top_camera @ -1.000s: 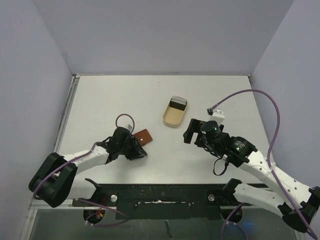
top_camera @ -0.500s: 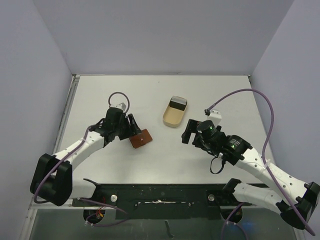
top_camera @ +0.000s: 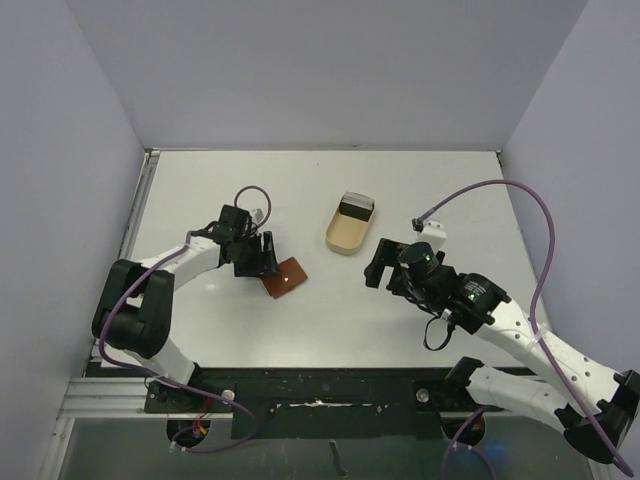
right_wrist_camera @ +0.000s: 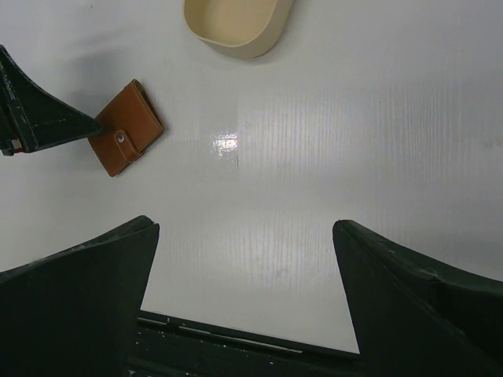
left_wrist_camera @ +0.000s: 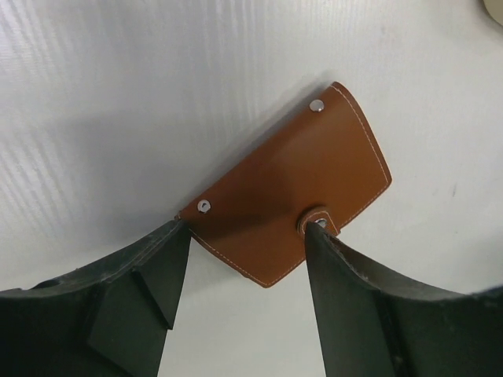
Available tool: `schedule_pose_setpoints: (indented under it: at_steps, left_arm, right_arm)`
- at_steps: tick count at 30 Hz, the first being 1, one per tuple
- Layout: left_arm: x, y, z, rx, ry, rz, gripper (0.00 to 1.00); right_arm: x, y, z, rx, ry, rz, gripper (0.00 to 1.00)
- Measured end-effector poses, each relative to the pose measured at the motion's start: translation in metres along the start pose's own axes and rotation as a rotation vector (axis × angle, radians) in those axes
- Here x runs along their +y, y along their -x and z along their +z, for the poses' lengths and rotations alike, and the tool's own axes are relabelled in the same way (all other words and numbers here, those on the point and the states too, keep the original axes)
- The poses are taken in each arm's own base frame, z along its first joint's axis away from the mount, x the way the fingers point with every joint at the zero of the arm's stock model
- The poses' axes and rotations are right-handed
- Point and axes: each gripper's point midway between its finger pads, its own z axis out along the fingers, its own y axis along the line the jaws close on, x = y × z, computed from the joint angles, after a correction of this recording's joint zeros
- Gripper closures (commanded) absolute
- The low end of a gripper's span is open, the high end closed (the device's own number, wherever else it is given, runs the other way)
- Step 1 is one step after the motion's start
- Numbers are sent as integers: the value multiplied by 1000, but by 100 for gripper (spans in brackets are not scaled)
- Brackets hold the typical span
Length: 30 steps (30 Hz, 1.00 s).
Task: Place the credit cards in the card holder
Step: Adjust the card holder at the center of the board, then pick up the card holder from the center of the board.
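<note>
Holding my left fingers (top_camera: 266, 256) wide apart at the near edge of the small reddish-brown leather card holder (left_wrist_camera: 299, 177), I grip nothing. It lies flat on the white table (right_wrist_camera: 354, 118), snapped shut, so I judge it needs opening first. My right fingers (top_camera: 382, 264) hang fully spread and empty near the tan oval tray (top_camera: 338, 240). The dark-striped patch inside is probably the credit cards (top_camera: 356, 208), waiting for pickup.

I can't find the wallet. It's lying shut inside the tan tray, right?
Not inside: the wallet lies shut on the table, apart from the tan tray. The top external view shows it.
</note>
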Motion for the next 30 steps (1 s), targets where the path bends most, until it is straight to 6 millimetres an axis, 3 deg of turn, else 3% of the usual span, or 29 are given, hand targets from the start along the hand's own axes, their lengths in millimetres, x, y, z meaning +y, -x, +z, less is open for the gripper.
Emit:
schedule_pose_setpoints:
  at_steps: [5,15,30]
  left_arm:
    - [-14,-12,2,35,-57,8,52]
    - [-62,-71,7,142,-206,-23,57]
    - [-58,-21,3,-66,-101,-90,61]
  right_arm:
    - [-2,-1,-1,-2,1,1,1]
    - [-3,-4,3,11,-11,-6,2]
    - [-2,-5,3,12,-10,1,3]
